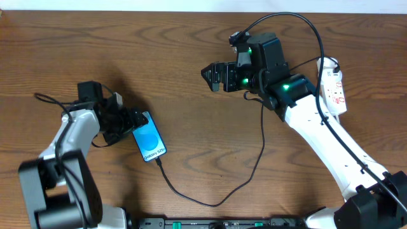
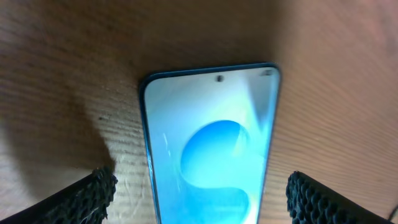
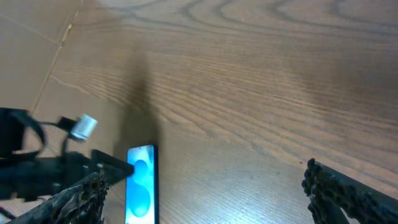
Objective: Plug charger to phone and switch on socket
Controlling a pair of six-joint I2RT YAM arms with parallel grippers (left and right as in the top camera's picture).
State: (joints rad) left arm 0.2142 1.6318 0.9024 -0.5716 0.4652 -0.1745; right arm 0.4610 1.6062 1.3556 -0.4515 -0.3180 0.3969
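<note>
Left wrist view cut the phone (image 2: 208, 143) off at the frame's bottom edge, so its near end was hidden. Overhead, the charger (image 1: 210, 202) tip met the phone's end, too small to tell if seated, and the right arm hid part of the socket (image 1: 335, 89). The left gripper (image 2: 202, 196) stood spread wide, with the phone between its fingers (image 2: 93, 193), touching neither. The right gripper (image 1: 213, 75) gaped empty, well apart from the phone.

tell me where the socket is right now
In the overhead view the socket lies on the robot's right side of the table, just outside the right arm, far from the phone on the left.
</note>
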